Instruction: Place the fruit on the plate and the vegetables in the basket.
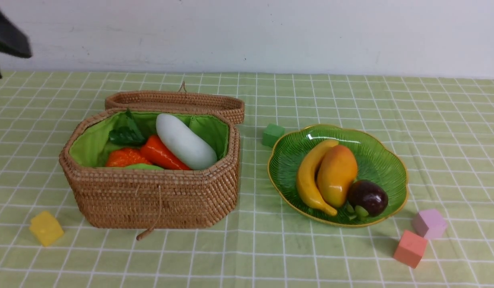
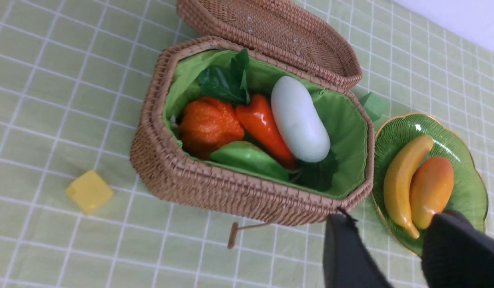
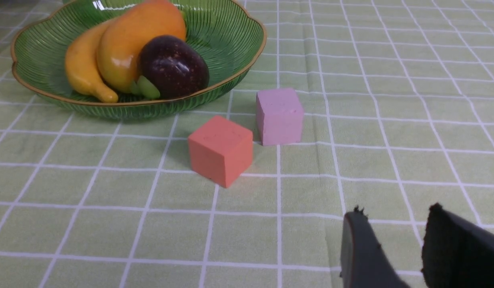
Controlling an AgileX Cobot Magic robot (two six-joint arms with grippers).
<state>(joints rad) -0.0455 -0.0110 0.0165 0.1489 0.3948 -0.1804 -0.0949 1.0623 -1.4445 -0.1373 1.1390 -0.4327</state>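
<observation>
Two sets of fingers show, and we see both parted with a plain gap and nothing between them. Our left fingers hang high above the surface, off to the left of the basket and the plate, touching neither. Our right fingers hang over bare checked cloth, well apart from the pink cube and the coral cube.

All four vegetables lie inside the basket at 9 o'clock in the front view: white radish leaning against the red-orange tapered one with its dark leaves, pumpkin beside that, and the light-green gourd along the near wall. Its lid lies open behind it.

All three fruits rest on the plate at 3 o'clock: banana touching the mango, mangosteen against the mango's near end. A green cube sits at the plate's 11 o'clock, and a yellow cube at the basket's 8 o'clock.
</observation>
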